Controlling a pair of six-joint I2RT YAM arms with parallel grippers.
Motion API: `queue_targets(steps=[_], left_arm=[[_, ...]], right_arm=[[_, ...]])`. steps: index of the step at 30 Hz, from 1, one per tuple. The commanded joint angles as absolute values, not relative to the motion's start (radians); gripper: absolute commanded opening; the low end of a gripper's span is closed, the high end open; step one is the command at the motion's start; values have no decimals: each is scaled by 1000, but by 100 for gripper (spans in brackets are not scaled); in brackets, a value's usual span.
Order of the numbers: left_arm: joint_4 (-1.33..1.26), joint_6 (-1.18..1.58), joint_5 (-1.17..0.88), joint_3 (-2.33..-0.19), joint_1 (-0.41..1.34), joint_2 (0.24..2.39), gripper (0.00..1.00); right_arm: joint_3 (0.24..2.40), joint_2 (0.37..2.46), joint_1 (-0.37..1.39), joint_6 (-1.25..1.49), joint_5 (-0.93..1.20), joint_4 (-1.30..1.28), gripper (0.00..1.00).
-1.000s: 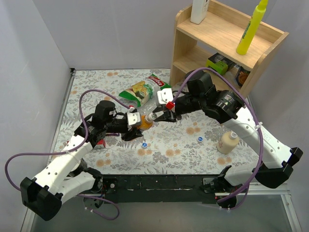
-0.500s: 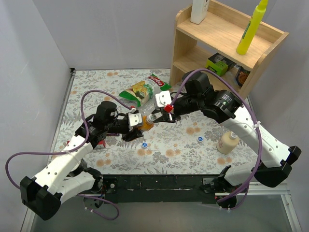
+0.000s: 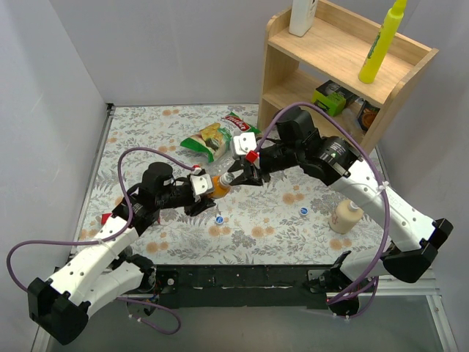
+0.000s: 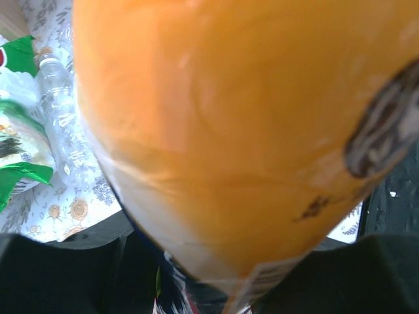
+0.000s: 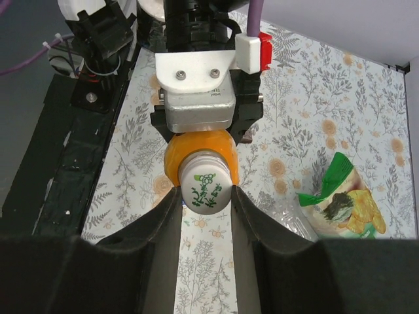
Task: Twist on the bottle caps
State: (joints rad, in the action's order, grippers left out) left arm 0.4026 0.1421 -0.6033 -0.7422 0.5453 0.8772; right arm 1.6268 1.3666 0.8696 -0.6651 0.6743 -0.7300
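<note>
Left claw clenched on the orange bottle. Bottle is held sideways above the worktop at centre of the top view, neck pointing right, probably to brace it against twisting. Right claw clenched on the whitish-green cap, which sits at the bottle's mouth between its fingers. One blue cap lies just below the bottle, a second blue cap toward lower right.

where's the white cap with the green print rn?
Right wrist view, centre: the cap sits on the mouth of the orange bottle, pinched by the right gripper; the left gripper holds the bottle just behind it.
</note>
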Motion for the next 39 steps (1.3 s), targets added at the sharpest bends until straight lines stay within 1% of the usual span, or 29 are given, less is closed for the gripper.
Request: queue_targets(steps=[1, 6, 10, 13, 18, 27, 31, 39], left_arm=[[238, 163, -634, -764, 552, 836, 0], [196, 173, -606, -756, 551, 833, 0], [152, 202, -571, -750, 551, 838, 0], [112, 251, -538, -755, 551, 847, 0], [55, 308, -502, -752, 551, 868, 0], [69, 342, -436, -807, 555, 951, 0], [77, 313, -399, -828, 563, 968, 0], [57, 331, -305, -827, 566, 969, 0]], right_arm=[[1588, 1379, 864, -563, 695, -749, 19], [1552, 1370, 859, -496, 709, -695, 19], [1523, 1362, 854, -439, 668, -643, 19], [1517, 1368, 854, -336, 640, -595, 18], [1482, 1382, 827, -180, 661, -535, 17], [1522, 1448, 827, -133, 621, -561, 14], [1580, 1506, 831, -147, 582, -643, 12], [1539, 1512, 833, -38, 506, -649, 9]])
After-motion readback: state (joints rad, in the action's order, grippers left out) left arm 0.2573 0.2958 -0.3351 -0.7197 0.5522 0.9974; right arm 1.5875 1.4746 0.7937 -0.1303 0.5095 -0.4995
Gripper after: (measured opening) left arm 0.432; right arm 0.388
